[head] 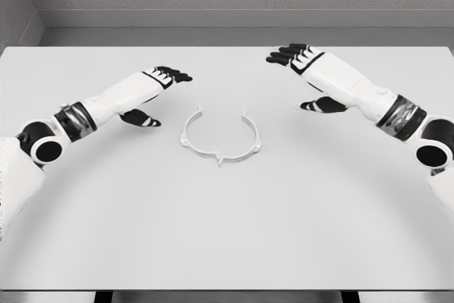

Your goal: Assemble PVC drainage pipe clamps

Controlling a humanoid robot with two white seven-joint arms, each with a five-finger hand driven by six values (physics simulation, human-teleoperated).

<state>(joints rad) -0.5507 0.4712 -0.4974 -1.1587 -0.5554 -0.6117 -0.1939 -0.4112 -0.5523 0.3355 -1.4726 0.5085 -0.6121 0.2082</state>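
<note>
Pipe clamp (220, 138) lying flat mid-bench (227, 232), between two idle hands.
Left robot hand (164, 79) and right robot hand (298, 58) hovering, fingers apart, holding nothing. Clamp looking light, thin, springy; likely slippery. Judging best hold: pinching a side arc, away from the open ends.

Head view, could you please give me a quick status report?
Left hand open, right hand open, both holding nothing. White pipe clamp lies on the table between them, untouched. Nothing in the way.
</note>
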